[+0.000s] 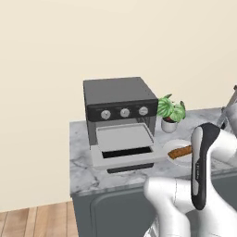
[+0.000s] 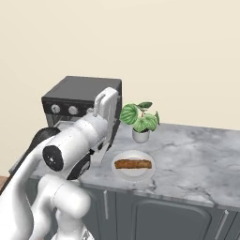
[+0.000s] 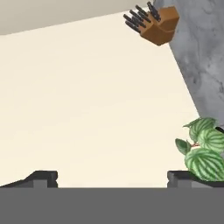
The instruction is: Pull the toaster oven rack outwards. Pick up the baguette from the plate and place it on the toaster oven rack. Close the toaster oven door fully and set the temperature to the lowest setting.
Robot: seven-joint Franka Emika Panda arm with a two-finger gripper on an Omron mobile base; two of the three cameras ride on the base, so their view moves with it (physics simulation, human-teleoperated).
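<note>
Baguette (image 2: 133, 164) on plate (image 2: 133, 175), jaws seemingly apart

Open oven front, plant crowding its 3 o'clock side

The toaster oven door (image 1: 122, 156) lay folded down flat on the tabletop (image 2: 197, 154), leaving the cavity mouth unblocked from the front, with the toaster oven rack (image 1: 124, 137) pulled out over the open door. At the oven's 3 o'clock a potted plant (image 1: 170, 112) stood close beside the toaster oven (image 1: 119, 98), its leaves narrowing any side approach. The plate (image 2: 134, 174) with the baguette (image 2: 133, 164) lay at the plant's 6 o'clock, near the tabletop's front edge, open from above. Bare marble stretched toward 3 o'clock beyond the plate. A knife block (image 3: 154, 21) stood far off against the wall.
</note>
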